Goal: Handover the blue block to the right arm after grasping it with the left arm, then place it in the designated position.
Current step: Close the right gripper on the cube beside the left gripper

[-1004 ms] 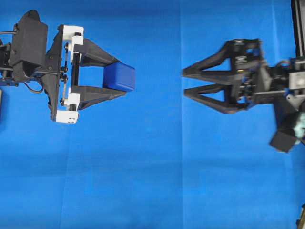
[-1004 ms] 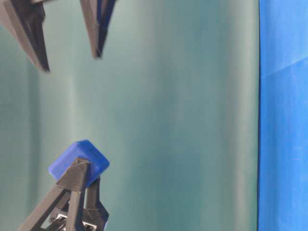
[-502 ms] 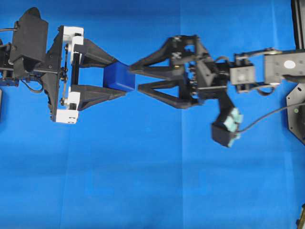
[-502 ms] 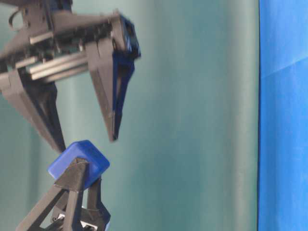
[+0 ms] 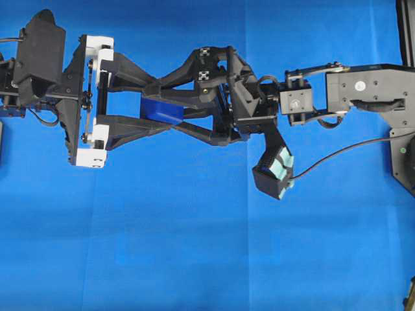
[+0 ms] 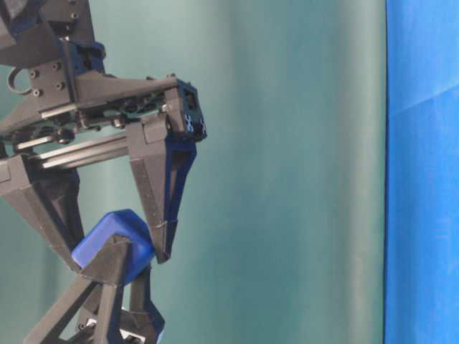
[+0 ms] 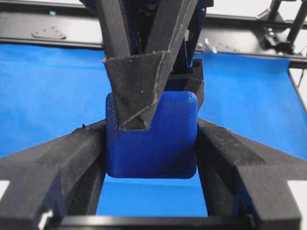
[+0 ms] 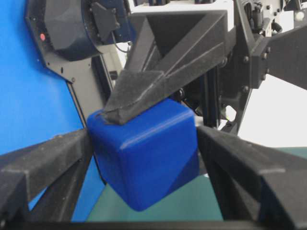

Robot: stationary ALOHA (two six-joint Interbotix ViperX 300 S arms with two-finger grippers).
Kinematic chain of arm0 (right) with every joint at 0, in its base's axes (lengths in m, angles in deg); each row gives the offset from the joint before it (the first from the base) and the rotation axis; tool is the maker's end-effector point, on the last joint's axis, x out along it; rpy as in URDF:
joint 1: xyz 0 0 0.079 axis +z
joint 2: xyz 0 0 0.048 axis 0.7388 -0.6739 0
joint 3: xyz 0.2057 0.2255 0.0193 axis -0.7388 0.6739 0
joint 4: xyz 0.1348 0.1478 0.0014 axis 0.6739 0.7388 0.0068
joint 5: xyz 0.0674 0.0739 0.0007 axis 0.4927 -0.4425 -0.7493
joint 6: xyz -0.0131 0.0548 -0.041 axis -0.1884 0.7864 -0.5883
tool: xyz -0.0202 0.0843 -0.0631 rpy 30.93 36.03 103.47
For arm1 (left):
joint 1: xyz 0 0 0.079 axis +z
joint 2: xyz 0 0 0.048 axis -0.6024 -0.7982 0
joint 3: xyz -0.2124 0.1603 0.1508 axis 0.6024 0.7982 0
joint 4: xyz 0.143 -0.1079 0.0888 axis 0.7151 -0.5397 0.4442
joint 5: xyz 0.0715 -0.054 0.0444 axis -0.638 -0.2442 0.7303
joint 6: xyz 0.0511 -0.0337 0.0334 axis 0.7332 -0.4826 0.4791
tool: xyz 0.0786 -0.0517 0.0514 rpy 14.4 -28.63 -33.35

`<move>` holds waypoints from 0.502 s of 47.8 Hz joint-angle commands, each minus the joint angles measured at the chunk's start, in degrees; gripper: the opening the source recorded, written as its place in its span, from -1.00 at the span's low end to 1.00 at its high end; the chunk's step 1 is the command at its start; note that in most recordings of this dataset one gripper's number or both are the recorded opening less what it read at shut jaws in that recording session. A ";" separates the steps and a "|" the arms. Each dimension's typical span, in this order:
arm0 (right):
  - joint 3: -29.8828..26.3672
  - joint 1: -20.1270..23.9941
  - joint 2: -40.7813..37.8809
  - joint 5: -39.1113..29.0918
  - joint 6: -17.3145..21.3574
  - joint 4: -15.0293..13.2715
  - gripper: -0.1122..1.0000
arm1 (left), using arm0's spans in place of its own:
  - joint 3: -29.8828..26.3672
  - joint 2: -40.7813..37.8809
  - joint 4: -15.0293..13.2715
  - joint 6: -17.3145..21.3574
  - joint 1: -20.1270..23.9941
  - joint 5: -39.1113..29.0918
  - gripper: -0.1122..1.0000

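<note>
The left arm reaches in level from the left, its claw clamped on the blue block. The right arm stretches across from the right. Its claw stands wide, one finger on each side of the block, rolled relative to the left one.

- A robotics lab bench: bright blue cloth covers the whole work surface, edge to edge.
- Plain teal backdrop hangs behind it.
- Black metal framing runs along the bench's far edge.
</note>
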State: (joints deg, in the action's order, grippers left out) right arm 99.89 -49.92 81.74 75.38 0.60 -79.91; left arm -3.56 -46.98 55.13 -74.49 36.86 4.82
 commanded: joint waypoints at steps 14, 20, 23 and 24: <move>-1.67 0.53 0.79 -1.85 0.44 -0.09 0.36 | -0.97 0.97 -0.09 -0.09 -0.09 0.62 0.07; -1.93 0.53 0.79 -2.02 0.62 0.18 0.06 | -0.97 0.97 0.00 0.00 -0.09 0.62 0.07; -1.93 0.53 0.79 -1.93 0.62 0.18 0.06 | -0.97 0.97 -0.09 0.00 0.00 0.70 0.07; -1.93 0.53 0.79 -2.02 0.62 0.18 0.06 | -0.97 0.97 0.00 0.00 0.00 0.70 0.07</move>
State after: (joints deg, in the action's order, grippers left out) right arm 99.54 -49.48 81.74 73.27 0.77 -80.00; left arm -3.56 -46.98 54.87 -74.66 36.86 4.82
